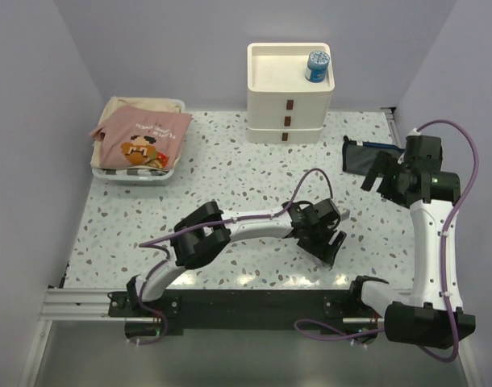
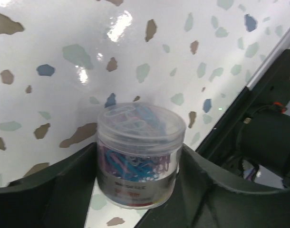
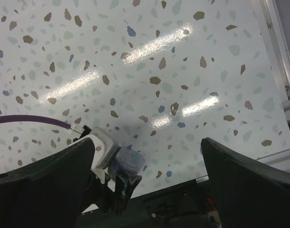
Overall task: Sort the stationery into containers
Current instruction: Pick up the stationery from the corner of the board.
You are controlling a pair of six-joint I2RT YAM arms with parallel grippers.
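Paper-clip tub [image 2: 140,142] clamped in left pincer [image 2: 138,178], unseen from top camera; right pincer [image 3: 145,175] spread wide.

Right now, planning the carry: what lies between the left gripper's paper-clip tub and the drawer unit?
Only bare table lies between tub and drawer unit, per the top view; the left arm's own purple cable arches over it.

A clear, glossy plastic tub [image 2: 140,118] of coloured, coated paper clips [image 2: 135,164] sits between the left arm's matt dark plastic fingers [image 2: 45,194]. Beneath the fingers, the speckled surface [image 2: 64,57] looks smooth and highly polished, throwing back bright glare. A printed label [image 2: 130,187] bands the tub's base.
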